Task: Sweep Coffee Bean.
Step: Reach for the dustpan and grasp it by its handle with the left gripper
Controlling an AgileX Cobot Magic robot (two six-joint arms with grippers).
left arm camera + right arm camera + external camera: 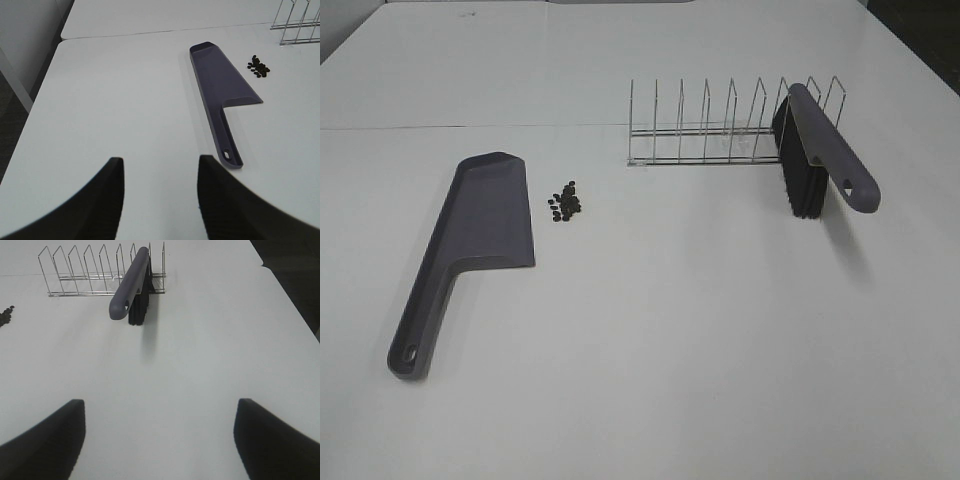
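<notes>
A small pile of dark coffee beans (564,201) lies on the white table, just right of the grey dustpan (470,245), which lies flat with its handle toward the near edge. Beans (258,66) and dustpan (220,95) also show in the left wrist view. A grey-handled brush with black bristles (817,155) leans in the right end of a wire rack (720,125); it also shows in the right wrist view (132,285). My left gripper (160,200) is open and empty, high above the table, well short of the dustpan handle's end. My right gripper (160,440) is open wide and empty, well short of the brush. Neither gripper shows in the exterior view.
The wire rack (95,270) stands at the back of the table, right of the middle. A seam (470,127) crosses the table behind the dustpan. The table's left edge (35,105) and right edge (285,295) are near the arms.
</notes>
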